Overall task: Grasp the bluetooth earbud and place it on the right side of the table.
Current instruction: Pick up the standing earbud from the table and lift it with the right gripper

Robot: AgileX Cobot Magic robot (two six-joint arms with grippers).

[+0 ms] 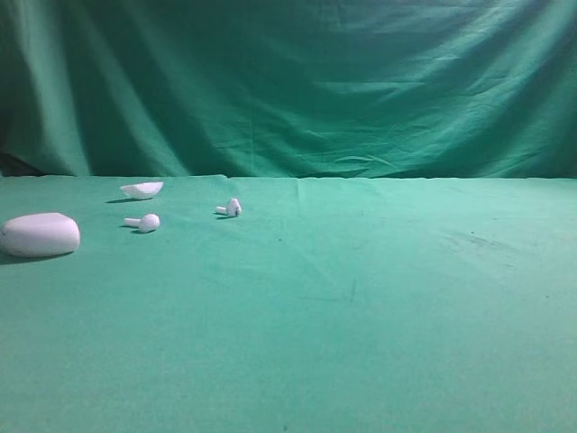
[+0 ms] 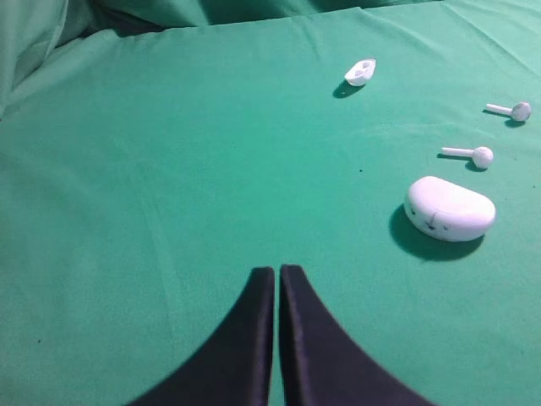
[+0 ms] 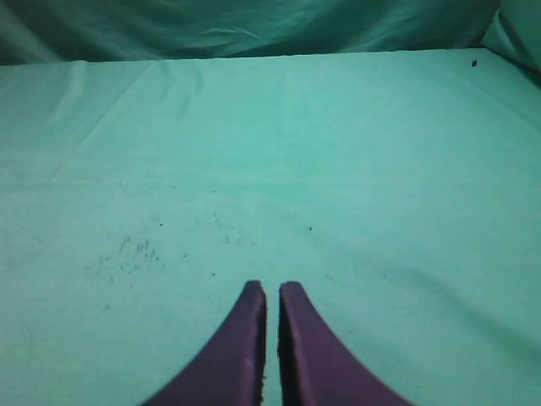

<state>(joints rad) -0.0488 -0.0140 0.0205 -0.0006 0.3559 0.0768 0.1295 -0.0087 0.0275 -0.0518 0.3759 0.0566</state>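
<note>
Though well apart from left end effector (image 2: 276, 272), bluetooth earbud (image 2: 510, 110) ahead-right

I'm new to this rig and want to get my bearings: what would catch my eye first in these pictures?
A cluster of small white things on the left of the green table: the large pebble-shaped case nearest the edge, a plain ball-headed earbud beside it, a shallow white shell behind, and the bluetooth earbud farthest right. In each wrist view a dark gripper, left and right, hangs nearly shut over bare cloth.
</note>
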